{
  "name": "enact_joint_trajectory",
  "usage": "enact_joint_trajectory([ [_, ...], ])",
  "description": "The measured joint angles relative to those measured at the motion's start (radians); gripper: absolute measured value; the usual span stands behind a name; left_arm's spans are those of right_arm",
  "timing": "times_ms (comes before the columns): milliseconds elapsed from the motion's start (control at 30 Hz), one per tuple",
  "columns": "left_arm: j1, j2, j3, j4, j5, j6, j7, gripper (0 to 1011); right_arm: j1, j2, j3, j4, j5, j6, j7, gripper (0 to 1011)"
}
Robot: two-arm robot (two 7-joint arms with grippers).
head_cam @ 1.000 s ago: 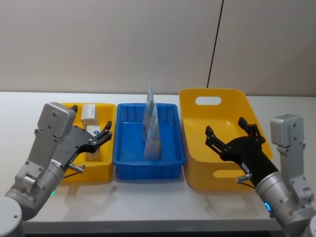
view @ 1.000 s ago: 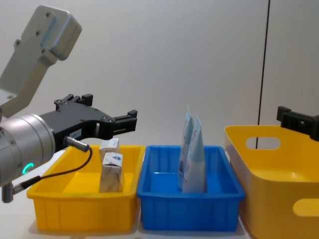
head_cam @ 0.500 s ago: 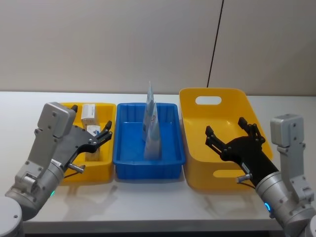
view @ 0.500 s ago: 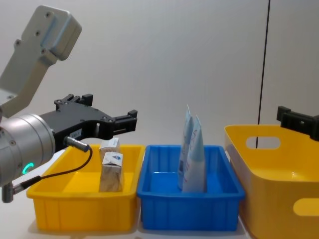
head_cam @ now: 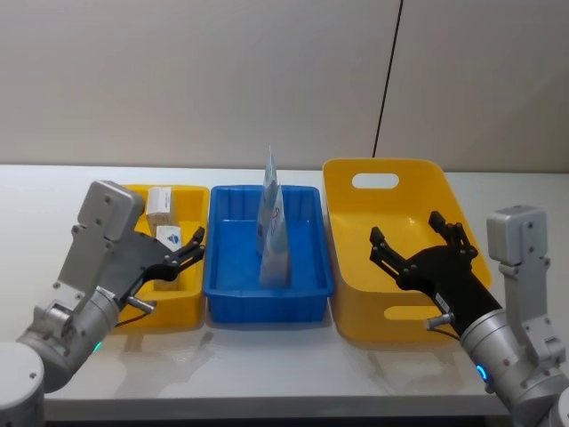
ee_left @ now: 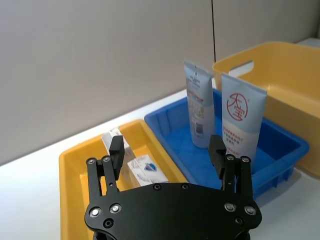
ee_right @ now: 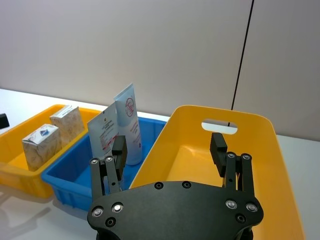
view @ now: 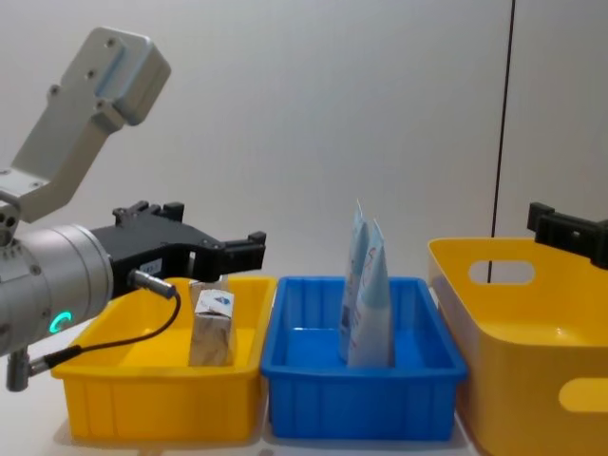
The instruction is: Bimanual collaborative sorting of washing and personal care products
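Note:
Two small white packs stand in the small yellow bin on the left; the chest view shows the nearer pack from the side. Two pale-blue pouches stand upright in the blue bin. My left gripper hovers open and holds nothing above the near part of the small yellow bin, just over the packs. My right gripper hangs open and holds nothing above the large yellow bin. The right wrist view shows the pouches and the packs beyond the open right gripper.
The three bins sit side by side on a white table, with the table's front edge close below them. A dark seam runs down the wall behind the large yellow bin.
My left arm has shifted slightly right and dropped a little, bringing its open gripper lower over the small yellow bin. The right arm has not moved.

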Motion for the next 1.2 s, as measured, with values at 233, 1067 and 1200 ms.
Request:
enact_joint_trajectory([
  [233,-0.021,-0.006,0.006,0.000,-0.006,0.110,-0.007,1003,0.000,0.000,0.000,0.000,0.000,0.000,0.000,1000],
  [1067,-0.121,-0.059,0.057,0.101,0.076,0.335,0.041,1003,0.000,0.000,0.000,0.000,0.000,0.000,0.000,1000],
  [1200,-0.140,-0.073,0.060,0.135,0.081,0.341,0.041,1003,0.000,0.000,0.000,0.000,0.000,0.000,0.000,1000],
])
